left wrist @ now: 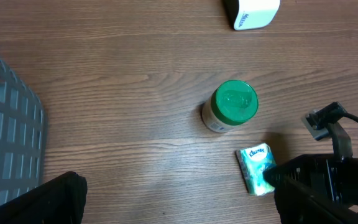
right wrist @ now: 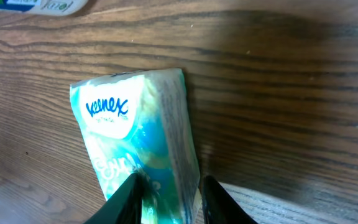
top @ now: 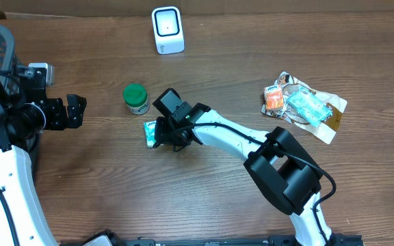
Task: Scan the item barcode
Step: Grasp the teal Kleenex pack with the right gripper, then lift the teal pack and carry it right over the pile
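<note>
You see the white scanner [top: 167, 29] at the far edge of the table [top: 252, 75], about midway along. The green-lidded jar [top: 136, 98] stands left of centre. The tissue pack [top: 150, 133] lies just nearer you, with the right gripper [top: 163, 134] over its right end. Snack packets [top: 305, 106] lie toward the right edge, and the left gripper [top: 76, 111] hangs near the left edge.

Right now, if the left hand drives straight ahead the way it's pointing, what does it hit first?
Most likely the green-lidded jar: it stands ahead of the open left hand, roughly in line with it. Height is unclear from these views, so the hand could pass over the lid.
</note>
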